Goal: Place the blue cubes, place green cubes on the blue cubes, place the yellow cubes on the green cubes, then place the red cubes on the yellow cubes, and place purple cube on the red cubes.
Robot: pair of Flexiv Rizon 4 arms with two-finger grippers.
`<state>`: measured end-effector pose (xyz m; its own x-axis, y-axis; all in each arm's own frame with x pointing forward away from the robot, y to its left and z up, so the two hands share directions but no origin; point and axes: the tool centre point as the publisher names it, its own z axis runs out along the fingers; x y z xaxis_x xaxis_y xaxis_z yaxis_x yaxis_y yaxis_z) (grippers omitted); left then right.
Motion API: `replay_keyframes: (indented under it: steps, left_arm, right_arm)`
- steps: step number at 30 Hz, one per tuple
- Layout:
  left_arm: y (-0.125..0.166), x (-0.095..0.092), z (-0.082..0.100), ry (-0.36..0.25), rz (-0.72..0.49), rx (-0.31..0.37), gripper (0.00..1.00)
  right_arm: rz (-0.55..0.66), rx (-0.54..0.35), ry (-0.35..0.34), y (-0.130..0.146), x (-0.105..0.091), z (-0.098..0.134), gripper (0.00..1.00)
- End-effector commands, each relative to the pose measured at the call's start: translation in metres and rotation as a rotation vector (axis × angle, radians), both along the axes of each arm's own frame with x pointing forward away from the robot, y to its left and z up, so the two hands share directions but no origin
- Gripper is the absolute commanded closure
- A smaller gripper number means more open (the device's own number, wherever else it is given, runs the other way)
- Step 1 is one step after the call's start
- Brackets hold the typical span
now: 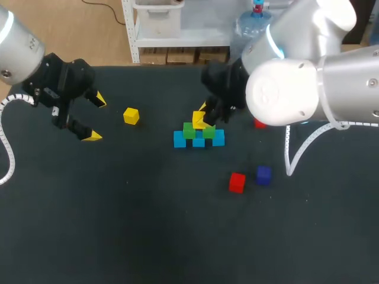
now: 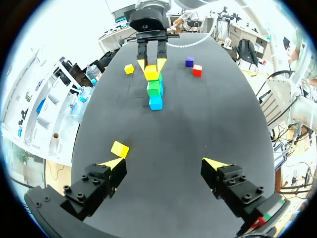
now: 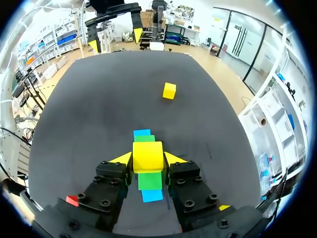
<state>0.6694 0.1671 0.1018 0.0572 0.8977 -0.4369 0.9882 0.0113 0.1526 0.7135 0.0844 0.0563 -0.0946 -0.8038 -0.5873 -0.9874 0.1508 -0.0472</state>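
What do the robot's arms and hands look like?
The left arm and right arm have rounded silver-grey casings. The left hand and right hand are black and blocky, each with two yellow-tipped fingers. A white coiled cable runs beside each arm.

Left end effector (image 1: 96, 118) hangs with fingers spread wide; right end effector (image 1: 202, 120) pinches a small yellow cube (image 3: 147, 156) between both fingers.

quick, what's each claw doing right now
Left claw: open, empty.
Right claw: shut on the small yellow cube.
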Motion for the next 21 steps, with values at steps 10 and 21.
replay_keyframes:
  steps: [10,21]
  left_arm:
    - [0.0012,0.0,-0.0009,-0.002,-0.003,-0.004,0.0]
    - [0.0012,0.0,-0.0009,-0.002,-0.003,-0.004,0.0]
  right_arm:
    - [0.001,-0.003,0.005,0.0005,0.0027,-0.0011,1.0]
    - [0.004,-0.003,0.011,0.0011,0.0032,-0.0032,1.0]
